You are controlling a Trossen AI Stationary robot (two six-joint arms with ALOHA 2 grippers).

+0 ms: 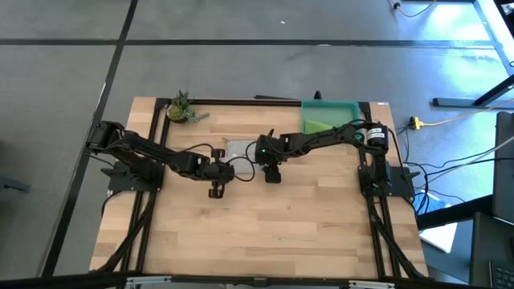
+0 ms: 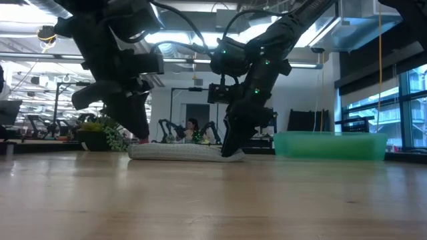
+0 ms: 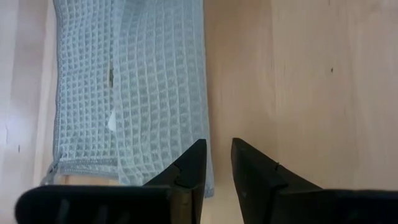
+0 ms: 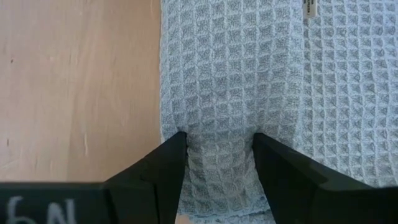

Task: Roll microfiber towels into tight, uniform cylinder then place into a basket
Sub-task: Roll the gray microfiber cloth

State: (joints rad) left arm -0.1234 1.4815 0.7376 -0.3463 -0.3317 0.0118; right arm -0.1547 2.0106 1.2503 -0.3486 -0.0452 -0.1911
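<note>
On the wooden table [image 1: 265,225], the grey waffle-weave towel [image 4: 249,81] lies flat near the far edge, beside the teal basket [image 1: 353,107] holding the lime green towel [image 1: 323,125]. The right gripper [image 4: 217,155] rests its parted fingers on the grey towel near its edge. The left gripper [image 3: 217,163] stands at the towel's other edge, fingers slightly apart, gripping nothing.

Wooden table [image 1: 265,233] bears grey towel [image 1: 238,148], basket [image 1: 353,106], plant [image 1: 181,107].

We see a light grey towel [image 4: 261,81] with a waffle-grid weave and a small white tag. Lime green towel [image 1: 323,125] sits in the translucent teal-green basket [image 2: 330,145]. Table [image 1: 265,217] is pale wood, plank-striped, edged by a black frame. Both arms and their fingers [image 3: 186,171] are black. Small plant [image 1: 180,105] is green.
</note>
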